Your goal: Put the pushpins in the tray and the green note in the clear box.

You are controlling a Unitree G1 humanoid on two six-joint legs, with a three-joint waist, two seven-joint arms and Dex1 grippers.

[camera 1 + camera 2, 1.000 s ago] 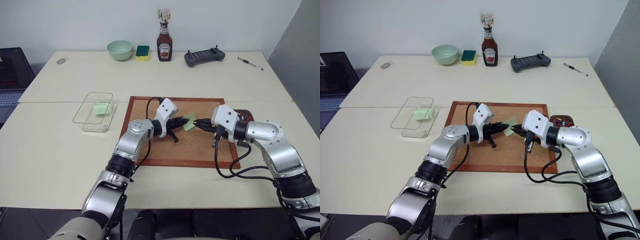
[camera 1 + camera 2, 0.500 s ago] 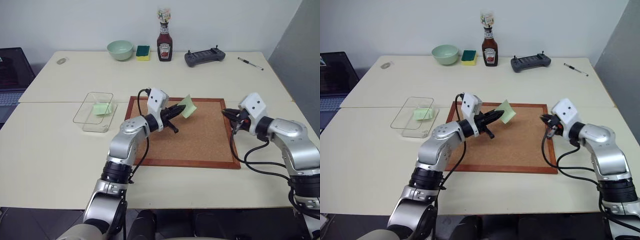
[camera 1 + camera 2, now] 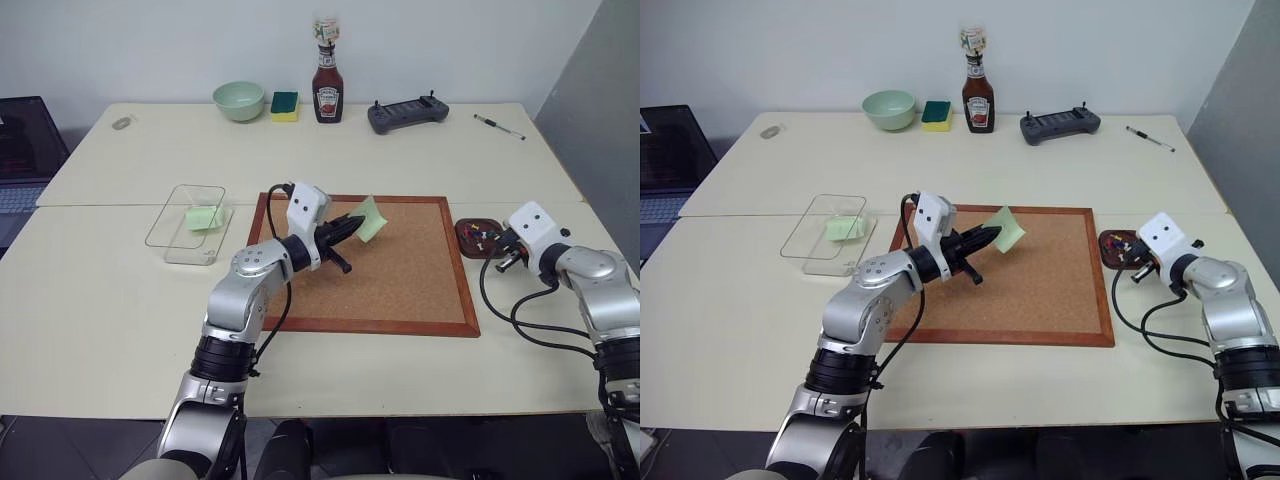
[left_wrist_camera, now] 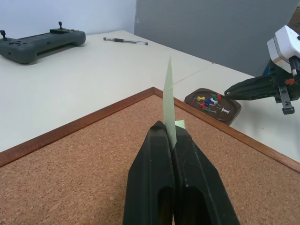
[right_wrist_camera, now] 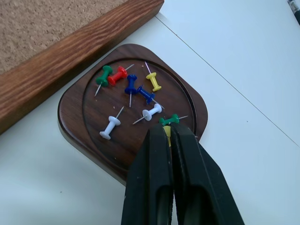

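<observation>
My left gripper point(image 3: 355, 222) is shut on a pale green note point(image 4: 168, 93) and holds it upright above the far part of the cork board point(image 3: 400, 270). The small dark brown tray point(image 5: 70, 117) lies just off the board's right edge, with several coloured pushpins point(image 5: 131, 89) in it. Over the tray's near rim my right gripper point(image 5: 167, 129) is shut, and a yellow pushpin shows between its tips. The clear box point(image 3: 188, 222) sits left of the board with another green note point(image 3: 204, 216) inside.
Along the table's far edge stand a mint bowl point(image 3: 239, 100), a green-and-yellow sponge point(image 3: 285, 104), a ketchup bottle point(image 3: 328, 85), a grey controller point(image 3: 407, 114) and a pen point(image 3: 500, 126). A laptop point(image 3: 20, 150) is at the far left.
My right gripper swung from the middle of the board rightward to the tray. My left gripper lifted the note higher and drew back slightly to the left.
</observation>
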